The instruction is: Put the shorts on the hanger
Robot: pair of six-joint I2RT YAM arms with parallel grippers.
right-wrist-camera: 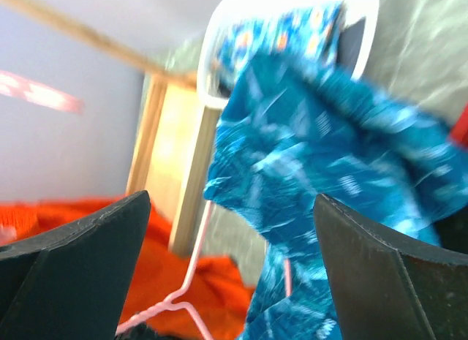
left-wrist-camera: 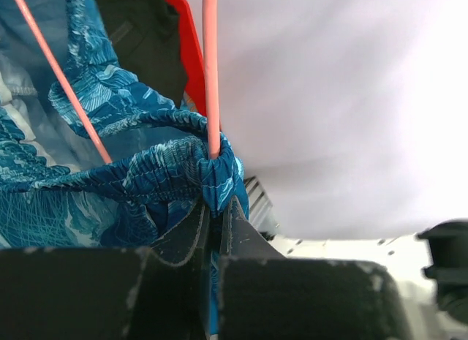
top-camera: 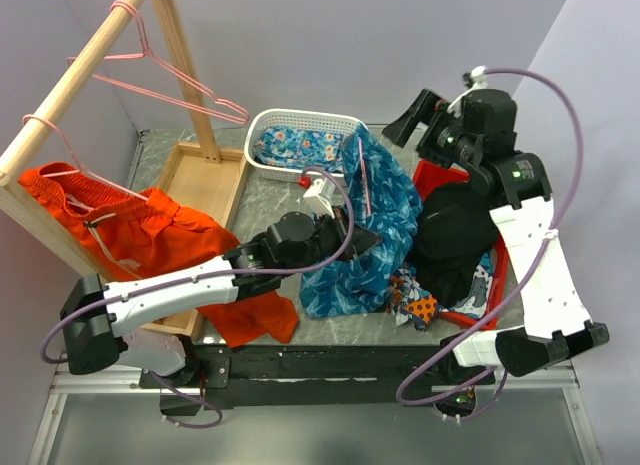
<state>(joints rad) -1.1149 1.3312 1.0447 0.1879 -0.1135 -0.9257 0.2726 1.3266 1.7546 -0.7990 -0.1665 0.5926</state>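
Left wrist view: the left gripper point(left-wrist-camera: 216, 212) is clamped on the gathered waistband of the shorts point(left-wrist-camera: 110, 179), with the hanger point(left-wrist-camera: 210, 69) wire touching that fold. The shorts hang between basket point(top-camera: 262, 125) and red bin point(top-camera: 440, 175). The right gripper point(right-wrist-camera: 230, 199) gapes empty, well apart. Best to hold the pinch firm and feed the wire in without snagging. The basket holds a flowered cloth point(top-camera: 300, 143); the bin holds a black garment point(top-camera: 455, 235).

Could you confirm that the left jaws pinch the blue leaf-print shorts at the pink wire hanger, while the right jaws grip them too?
No: the right wrist view shows the right gripper with jaws open, holding nothing. The left gripper does pinch the shorts at the hanger.
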